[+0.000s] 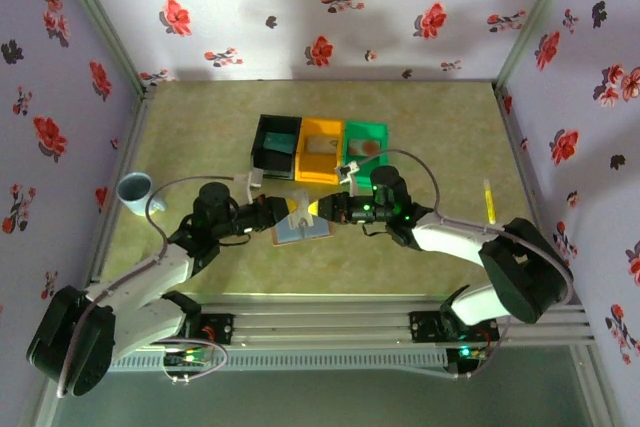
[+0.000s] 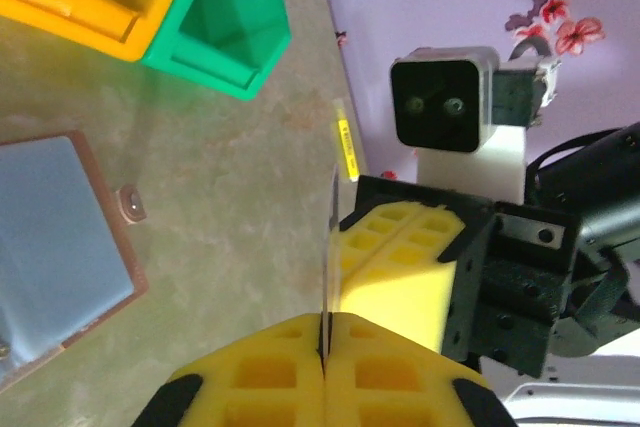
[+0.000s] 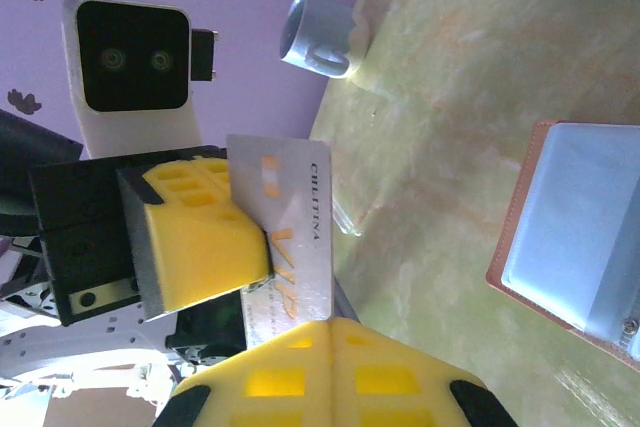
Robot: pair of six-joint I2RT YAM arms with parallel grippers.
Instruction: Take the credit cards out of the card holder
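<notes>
Findings, from the near edge outward.

1. Both arms reach inward from their bases and meet tip to tip over the middle of the counter [image 1: 440,147].

2. The left gripper [image 2: 323,347] is fully closed. Its yellow fingers are pressed flat on one edge of a credit card [image 3: 292,222], which the left wrist view shows edge-on as a thin dark line rising from the seam between the pads.

3. The right gripper [image 3: 330,347] is likewise closed tight, clamping the opposite edge of the same credit card. The card is held roughly flat, clear of the counter, between the two grippers. It is pale, with orange lettering on its face.

4. The card holder [image 1: 302,232] lies opened flat on the counter, below and just to the near side of the meeting point. Its blue-grey inside faces up, with the brownish-pink border showing round the edge. A small clasp tab [image 2: 131,204] sits just beside the border. Neither gripper touches the holder.

5. Beyond the grippers three bins stand side by side, touching: a black bin [image 1: 275,132], an orange bin [image 1: 303,162] and a green bin [image 1: 380,130]. Pale items lie in the orange and green bins, but they are too small to identify.

6. A pale blue cup [image 1: 133,190] stands at the left edge of the counter, well apart from the holder. A thin yellow stick [image 1: 488,202] lies towards the right edge.
</notes>
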